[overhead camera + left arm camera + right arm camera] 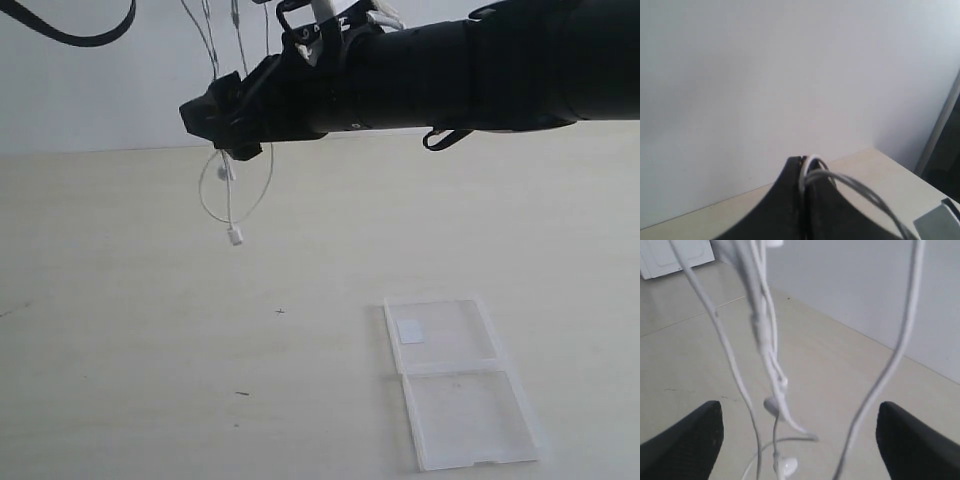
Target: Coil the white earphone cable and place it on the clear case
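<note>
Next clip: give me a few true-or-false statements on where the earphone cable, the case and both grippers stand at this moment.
1. The clear case lies opened flat on the table. True.
2. The white earphone cable lies coiled on the case. False: it hangs in the air, its plug dangling above the table, away from the case.
3. The right gripper is clamped on the cable. False: its jaws stand wide open, with strands hanging between them.
4. The left gripper is shut on the cable. True.
5. A small white sticker sits in one half of the case. True.
</note>
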### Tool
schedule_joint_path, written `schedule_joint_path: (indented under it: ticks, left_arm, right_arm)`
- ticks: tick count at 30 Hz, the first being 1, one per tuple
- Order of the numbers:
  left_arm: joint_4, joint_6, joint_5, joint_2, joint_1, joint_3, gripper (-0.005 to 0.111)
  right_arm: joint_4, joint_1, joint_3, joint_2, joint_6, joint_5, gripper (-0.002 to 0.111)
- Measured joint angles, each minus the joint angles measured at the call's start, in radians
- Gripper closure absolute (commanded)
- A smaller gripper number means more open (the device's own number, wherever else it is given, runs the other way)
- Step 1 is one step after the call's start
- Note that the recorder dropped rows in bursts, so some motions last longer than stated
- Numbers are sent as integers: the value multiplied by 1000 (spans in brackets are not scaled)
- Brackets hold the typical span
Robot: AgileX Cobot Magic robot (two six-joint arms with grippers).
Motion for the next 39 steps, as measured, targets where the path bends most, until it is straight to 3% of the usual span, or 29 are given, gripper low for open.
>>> schedule_joint_path:
  ticks: [39]
  left_arm:
    - [54,-2,7,0,0,0,107]
  right_arm:
    - [0,0,-20,0,51,40,31]
